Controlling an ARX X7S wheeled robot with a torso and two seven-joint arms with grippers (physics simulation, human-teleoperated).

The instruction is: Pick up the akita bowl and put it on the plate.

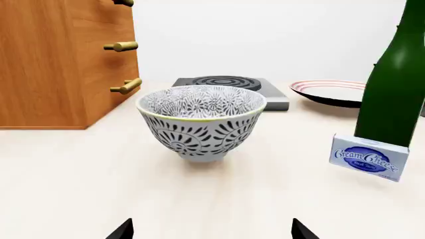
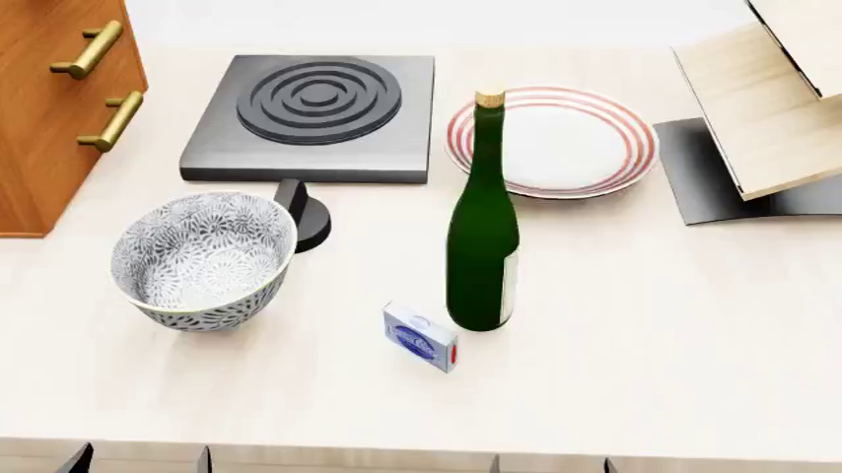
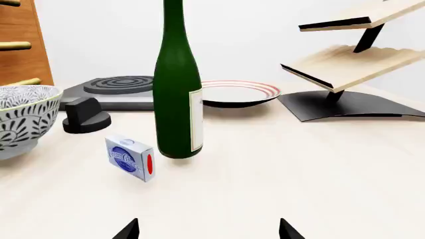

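Note:
The akita bowl stands upright on the light counter at the left, white with a dense grey-black floral pattern; it also shows in the left wrist view and at the edge of the right wrist view. The plate, white with red rings, lies far right of the bowl behind a green bottle; it shows too in both wrist views. My left gripper is open, short of the bowl. My right gripper is open and holds nothing. In the head view only their tips show at the near edge: left gripper, right gripper.
A green bottle and a cream cheese box stand between bowl and plate. A grey square burner with a black knob sits behind the bowl. A wooden drawer cabinet is at the left, a wooden rack at the right.

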